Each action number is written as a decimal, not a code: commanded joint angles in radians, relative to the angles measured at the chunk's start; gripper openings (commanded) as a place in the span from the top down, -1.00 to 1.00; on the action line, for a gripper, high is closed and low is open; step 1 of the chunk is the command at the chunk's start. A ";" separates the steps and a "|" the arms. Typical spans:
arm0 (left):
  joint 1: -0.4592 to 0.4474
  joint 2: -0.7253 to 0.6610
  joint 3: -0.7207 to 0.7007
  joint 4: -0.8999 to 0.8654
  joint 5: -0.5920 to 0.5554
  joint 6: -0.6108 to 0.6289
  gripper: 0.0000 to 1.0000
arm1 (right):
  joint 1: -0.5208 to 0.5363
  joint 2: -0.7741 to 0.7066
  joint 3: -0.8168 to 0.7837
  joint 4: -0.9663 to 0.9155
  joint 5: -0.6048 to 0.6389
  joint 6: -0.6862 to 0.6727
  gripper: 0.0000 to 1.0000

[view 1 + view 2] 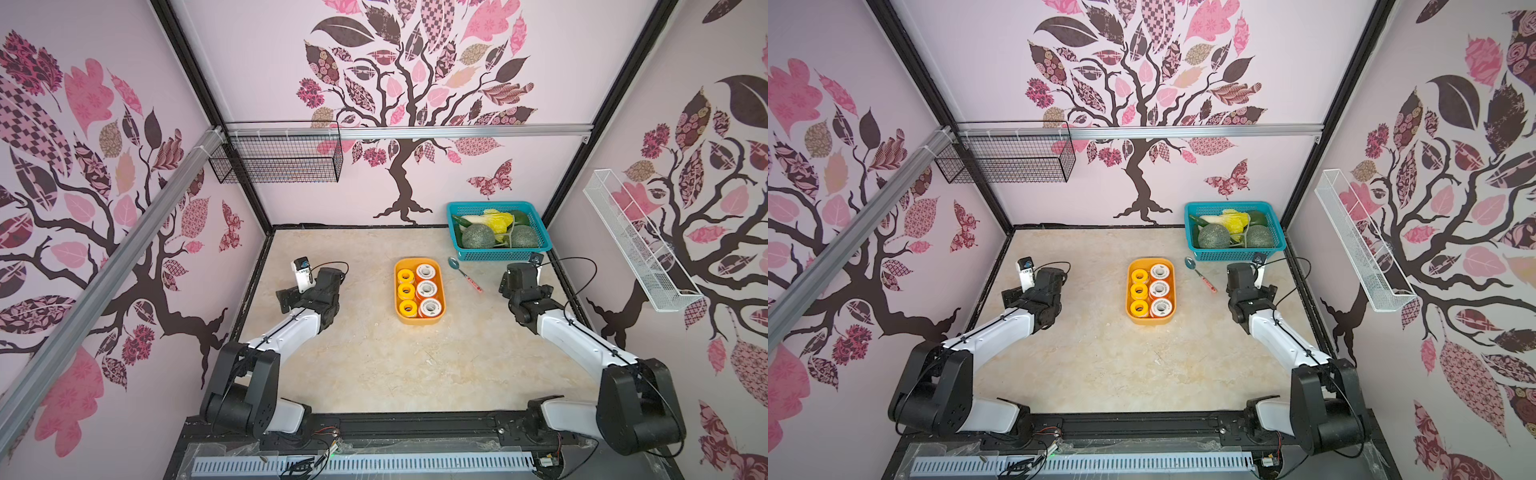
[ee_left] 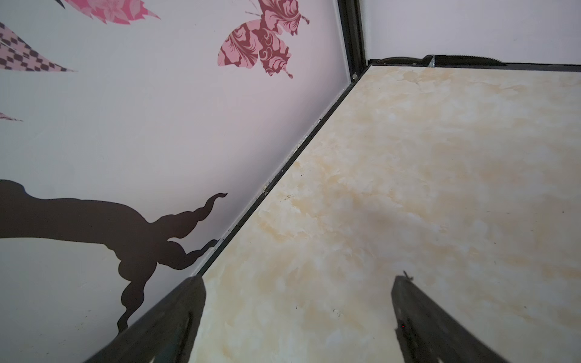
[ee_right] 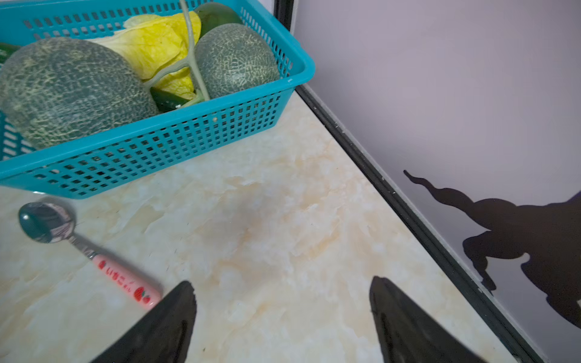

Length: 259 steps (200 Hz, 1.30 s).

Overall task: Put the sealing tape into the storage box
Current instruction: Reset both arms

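Observation:
The storage box [image 1: 419, 321] [image 1: 1150, 321], a shallow yellow-orange tub, sits mid-table in both top views. Inside it lies sealing tape in two columns: three yellow spools [image 1: 406, 291] [image 1: 1138, 291] and three white-faced spools with orange rims [image 1: 427, 289] [image 1: 1161, 289]. My left gripper [image 2: 295, 279] is open over bare table near the left wall, well left of the box, and holds nothing. On the other side, near the right wall, my right gripper [image 3: 279, 283] is open and empty too. Neither wrist view shows the box or tape.
A teal spoon with a pink handle [image 1: 463, 274] [image 3: 78, 245] lies between the box and my right arm. A teal latticed basket [image 1: 498, 253] [image 3: 188, 135] of melons and greens stands at the back right. A black wire basket [image 1: 278, 162] and a white mesh basket [image 1: 640, 245] hang on the walls.

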 commanded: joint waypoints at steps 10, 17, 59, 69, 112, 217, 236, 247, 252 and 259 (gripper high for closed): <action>0.029 -0.010 -0.066 0.171 0.118 0.088 -0.96 | -0.037 -0.040 -0.085 0.199 0.007 -0.042 -0.85; 0.032 -0.013 -0.083 0.207 0.149 0.110 -0.96 | -0.051 -0.039 -0.097 0.222 -0.024 -0.049 -0.85; 0.077 -0.019 -0.227 0.495 0.370 0.167 -0.96 | -0.111 0.009 -0.153 0.374 -0.208 -0.126 -0.86; 0.088 -0.016 -0.260 0.562 0.410 0.172 -0.96 | -0.114 0.020 -0.159 0.397 -0.231 -0.127 -0.86; 0.090 -0.021 -0.325 0.725 0.505 0.225 -0.96 | -0.117 0.054 -0.245 0.616 -0.334 -0.142 -0.86; 0.129 -0.013 -0.367 0.843 0.591 0.280 -0.97 | -0.118 0.212 -0.367 1.023 -0.441 -0.230 -0.86; 0.134 -0.019 -0.374 0.852 0.617 0.289 -0.97 | -0.117 0.241 -0.378 1.075 -0.441 -0.231 -0.86; 0.144 0.001 -0.402 0.931 0.645 0.301 -0.97 | -0.118 0.251 -0.373 1.072 -0.443 -0.232 -0.87; 0.149 0.025 -0.424 1.002 0.655 0.301 -0.97 | -0.117 0.255 -0.367 1.066 -0.445 -0.232 -0.87; 0.160 0.072 -0.456 1.118 0.664 0.299 -0.96 | -0.116 0.262 -0.358 1.056 -0.448 -0.234 -0.86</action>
